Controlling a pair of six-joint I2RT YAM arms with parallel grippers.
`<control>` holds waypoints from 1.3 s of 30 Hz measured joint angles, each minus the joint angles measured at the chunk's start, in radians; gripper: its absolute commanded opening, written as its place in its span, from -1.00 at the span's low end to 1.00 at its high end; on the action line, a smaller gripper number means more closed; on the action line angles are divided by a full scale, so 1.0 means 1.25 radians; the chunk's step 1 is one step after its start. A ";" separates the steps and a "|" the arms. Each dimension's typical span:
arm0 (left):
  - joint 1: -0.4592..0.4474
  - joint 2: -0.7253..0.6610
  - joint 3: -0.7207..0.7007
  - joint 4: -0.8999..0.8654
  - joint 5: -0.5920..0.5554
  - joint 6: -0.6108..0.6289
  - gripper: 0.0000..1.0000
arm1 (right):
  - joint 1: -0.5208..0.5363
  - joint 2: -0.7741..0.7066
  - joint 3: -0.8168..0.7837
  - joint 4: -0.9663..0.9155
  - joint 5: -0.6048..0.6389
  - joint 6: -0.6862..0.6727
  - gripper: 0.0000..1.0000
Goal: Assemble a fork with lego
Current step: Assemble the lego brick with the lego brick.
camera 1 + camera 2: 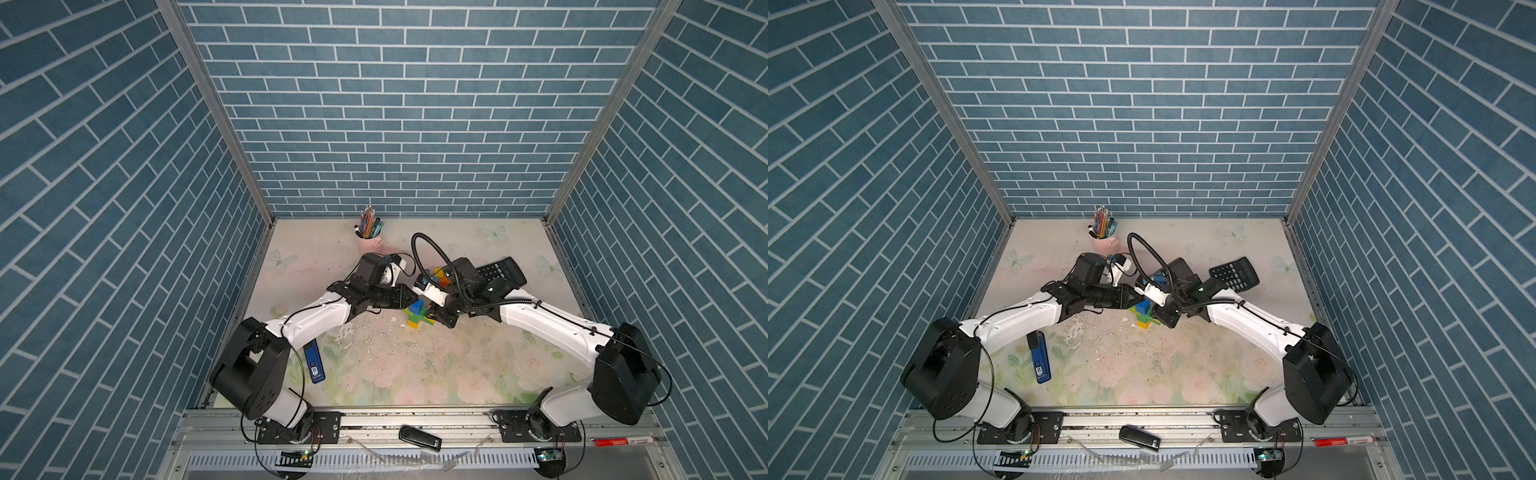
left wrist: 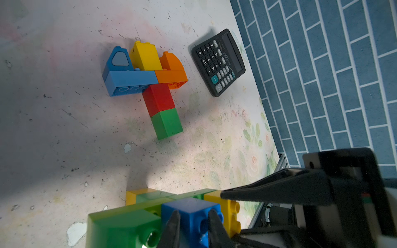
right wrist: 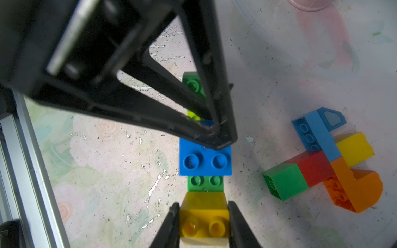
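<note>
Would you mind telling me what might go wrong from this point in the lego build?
1. The left gripper clamps the blue brick and the right gripper the yellow brick of one stack; uneven pulls may pop its joints.
2. The other joined cluster lies close by; a sideways move might knock it.

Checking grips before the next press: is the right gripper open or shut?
Shut, on the yellow brick: in the right wrist view the right gripper has both fingers pressed against the brick's sides.

Joined green-blue-yellow lego (image 3: 205,158) mid-table; flat multicoloured lego fork (image 2: 159,98) near it
</note>
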 measured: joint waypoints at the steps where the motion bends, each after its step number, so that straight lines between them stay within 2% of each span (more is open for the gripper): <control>1: 0.000 0.000 0.000 0.000 0.000 0.000 -0.52 | 0.000 0.001 0.000 0.000 0.000 0.000 -1.00; 12: 0.000 0.000 0.000 0.000 0.000 0.000 -0.53 | 0.000 0.013 0.013 -0.011 0.000 0.000 -1.00; 13: 0.000 0.000 0.000 0.000 0.000 0.000 -0.52 | 0.000 0.013 0.013 -0.011 0.000 0.000 -0.72; 14: 0.000 0.000 0.000 0.000 0.000 0.000 -0.52 | 0.000 0.013 0.013 -0.010 -0.001 0.000 -0.36; 16: 0.000 0.000 0.000 0.000 -0.001 0.000 -0.52 | 0.000 0.013 0.013 -0.008 0.000 0.011 0.79; 20: 0.000 0.000 0.000 0.000 0.000 0.000 -0.52 | -0.003 0.013 -0.005 0.001 -0.006 0.017 0.96; 25: 0.000 -0.002 -0.004 0.003 0.000 0.000 -0.53 | -0.004 -0.010 -0.026 0.045 -0.010 0.052 0.96; 29: 0.000 -0.005 -0.007 0.004 0.000 0.000 -0.52 | -0.004 -0.087 -0.089 0.142 0.031 0.123 0.97; 34: 0.000 -0.006 -0.009 0.005 0.000 0.000 -0.52 | -0.004 -0.196 -0.201 0.286 0.127 0.329 0.97; 39: 0.000 -0.006 -0.009 0.006 0.000 0.000 -0.53 | -0.005 -0.248 -0.333 0.463 0.138 0.611 0.98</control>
